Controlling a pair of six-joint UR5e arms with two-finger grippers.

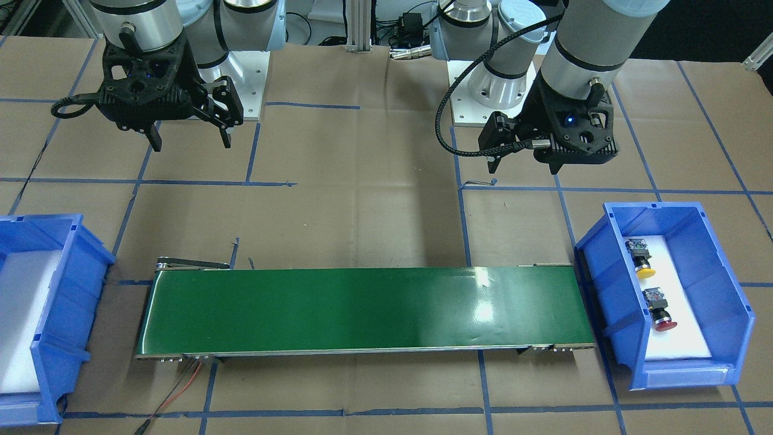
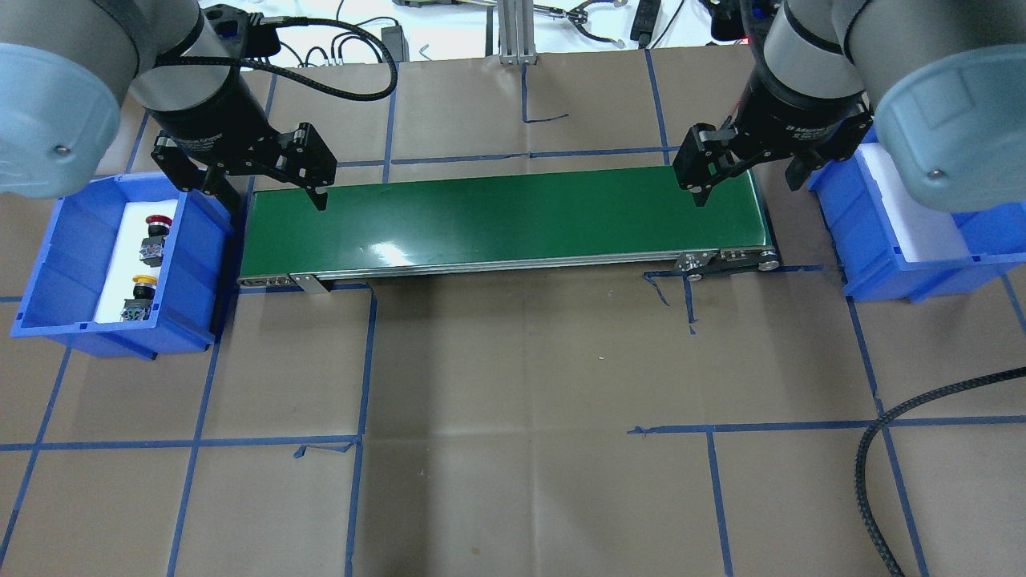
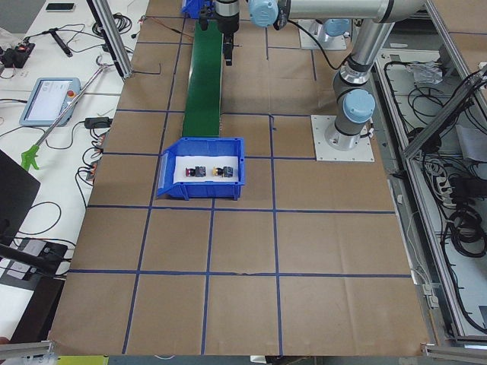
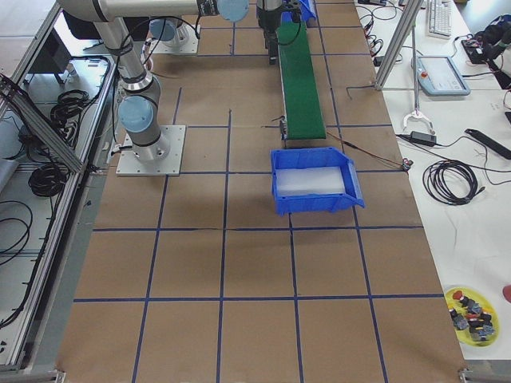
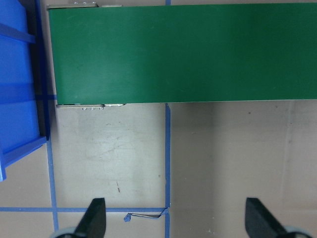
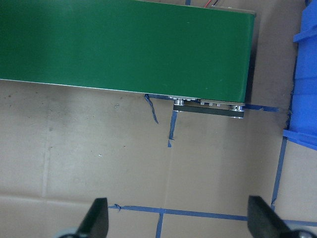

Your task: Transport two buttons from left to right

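The two buttons lie in the blue bin [image 2: 196,264] on my left. The red button [image 2: 157,223] lies farther from me and the yellow button [image 2: 141,284] nearer. In the front view the yellow button [image 1: 644,270] and the red button [image 1: 664,323] lie on white foam. My left gripper [image 2: 276,196] is open and empty, hovering just on the near side of the left end of the green conveyor belt [image 2: 497,216], beside the bin. My right gripper [image 2: 745,188] is open and empty just on the near side of the belt's right end. Both wrist views show wide-apart fingertips [image 5: 96,215] [image 6: 96,215] with nothing between them.
A second blue bin [image 2: 874,248] on my right holds only white foam; it also shows in the front view [image 1: 66,284]. The green belt [image 1: 362,308] runs between the two bins. Brown paper with blue tape lines covers the table. A black cable [image 2: 882,449] loops at the near right.
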